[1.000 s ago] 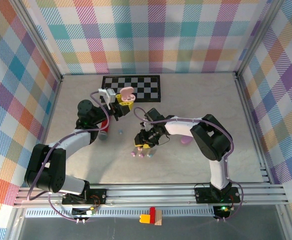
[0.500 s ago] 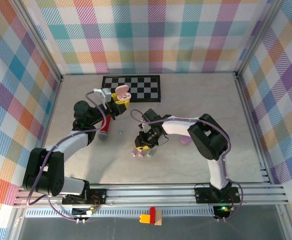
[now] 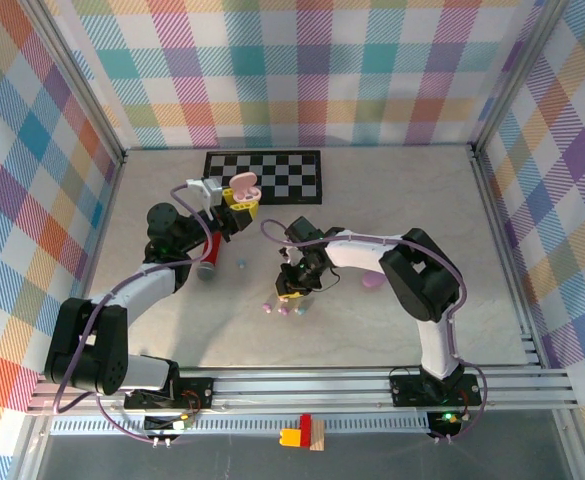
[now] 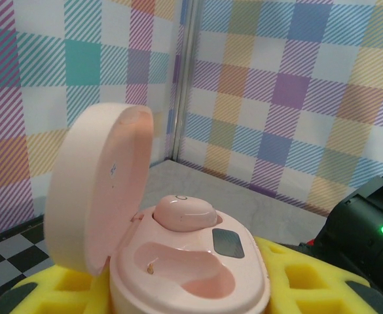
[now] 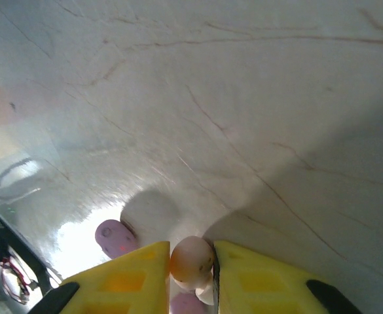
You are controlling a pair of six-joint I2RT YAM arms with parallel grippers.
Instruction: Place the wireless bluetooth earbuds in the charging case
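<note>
Pickup step: right gripper [image 3: 292, 291] pinched a pale pink bean-like earbud [image 5: 191, 256]; left gripper [image 3: 235, 206] gripped the open pink plastic case [image 4: 184, 278]. Lift it across next.

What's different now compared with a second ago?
The left gripper, holding the open pink case, drew slightly left. The right gripper closed its jaws around a pale pink earbud. The other earbuds beside it stayed put.
</note>
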